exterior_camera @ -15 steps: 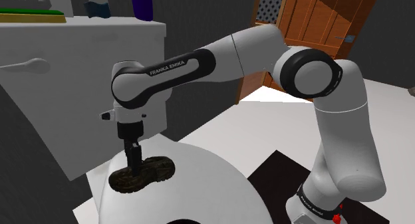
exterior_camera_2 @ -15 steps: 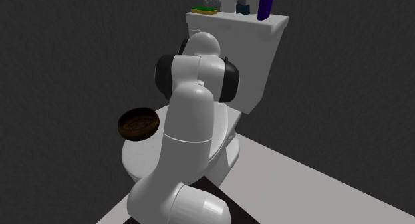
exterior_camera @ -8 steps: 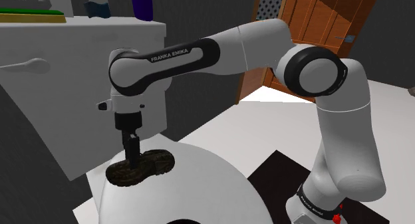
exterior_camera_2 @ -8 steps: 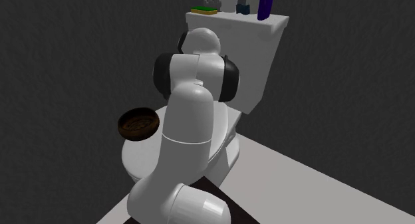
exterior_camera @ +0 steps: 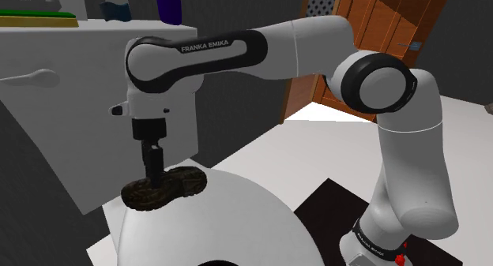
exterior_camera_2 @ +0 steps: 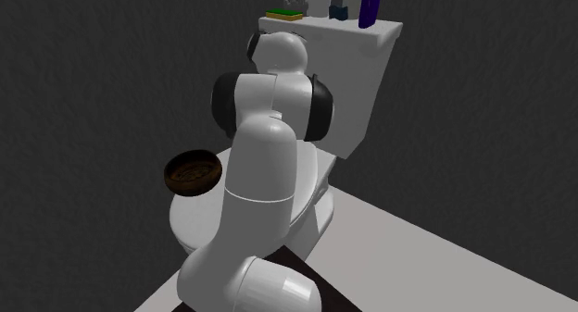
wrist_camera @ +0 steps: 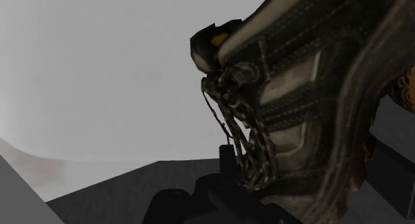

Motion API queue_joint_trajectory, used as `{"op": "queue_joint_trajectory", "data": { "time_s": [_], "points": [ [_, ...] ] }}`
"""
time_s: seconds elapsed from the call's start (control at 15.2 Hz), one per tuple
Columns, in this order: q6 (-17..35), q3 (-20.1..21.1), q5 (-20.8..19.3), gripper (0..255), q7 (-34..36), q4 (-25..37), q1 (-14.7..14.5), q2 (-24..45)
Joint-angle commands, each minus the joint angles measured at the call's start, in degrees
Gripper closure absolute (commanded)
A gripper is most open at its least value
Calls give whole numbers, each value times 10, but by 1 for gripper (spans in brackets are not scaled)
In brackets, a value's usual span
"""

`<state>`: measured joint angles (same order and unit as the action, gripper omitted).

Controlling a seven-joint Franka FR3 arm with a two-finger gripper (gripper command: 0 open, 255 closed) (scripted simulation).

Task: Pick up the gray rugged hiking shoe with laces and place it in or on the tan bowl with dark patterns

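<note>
Shoulder view, at left: black gripper [exterior_camera: 156,176], fingers clamped on the dark laced shoe [exterior_camera: 182,185], close over the white toilet lid [exterior_camera: 237,217]. Second exterior view: brown patterned bowl [exterior_camera_2: 193,172] at the lid's left rim, white arm [exterior_camera_2: 269,171] right of it. Wrist view: laces and stitched side, close up.

The light is soft and rather dim, with dark walls [exterior_camera_2: 102,69]. Below the gripper [exterior_camera: 156,177] the white lid [exterior_camera: 237,217] is lit evenly. In the gripper the shoe [exterior_camera: 183,182] looks very dark against a pale, washed-out background.
</note>
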<state>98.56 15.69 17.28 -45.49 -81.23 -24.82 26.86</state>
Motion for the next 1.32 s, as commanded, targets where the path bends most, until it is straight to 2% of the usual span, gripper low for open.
{"op": "queue_joint_trajectory", "data": {
  "time_s": [0.0, 0.86, 1.25],
  "points": [
    [-13, 1, 0, 255, 4, 11, 0, -3],
    [-103, 3, -3, 255, 37, 108, -1, -1],
    [-37, 23, 29, 255, 59, -56, -18, -116]
  ]
}}
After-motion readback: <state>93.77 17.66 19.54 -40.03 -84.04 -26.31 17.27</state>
